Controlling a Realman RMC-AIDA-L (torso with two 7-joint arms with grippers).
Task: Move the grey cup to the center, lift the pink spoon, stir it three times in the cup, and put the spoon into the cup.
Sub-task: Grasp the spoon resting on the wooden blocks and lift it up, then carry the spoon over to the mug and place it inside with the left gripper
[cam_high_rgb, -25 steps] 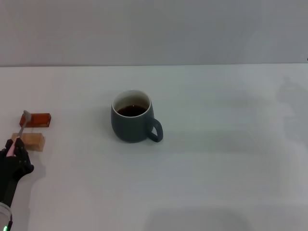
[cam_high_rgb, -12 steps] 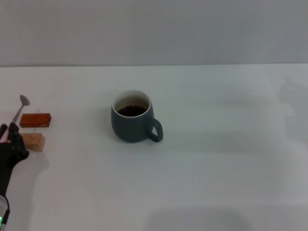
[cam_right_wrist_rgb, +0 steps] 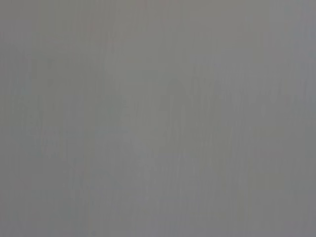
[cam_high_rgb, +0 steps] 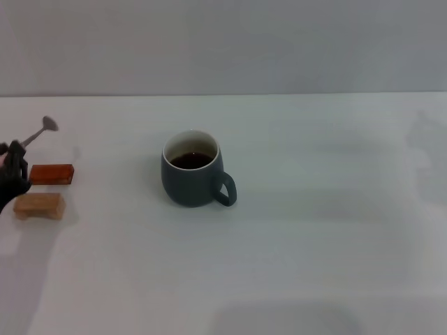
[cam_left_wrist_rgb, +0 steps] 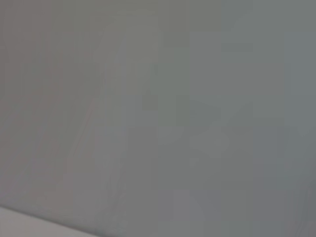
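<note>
Left gripper (cam_high_rgb: 14,167) clamped on slim pink-handled metal spoon (cam_high_rgb: 36,133), raised above red wooden block (cam_high_rgb: 51,174), well left of rounded slate-grey ceramic cup (cam_high_rgb: 191,179).

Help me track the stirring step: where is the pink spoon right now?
In the head view, the pink spoon is held by the left gripper at the table's far left, above the red block, well left of the grey cup.
</note>
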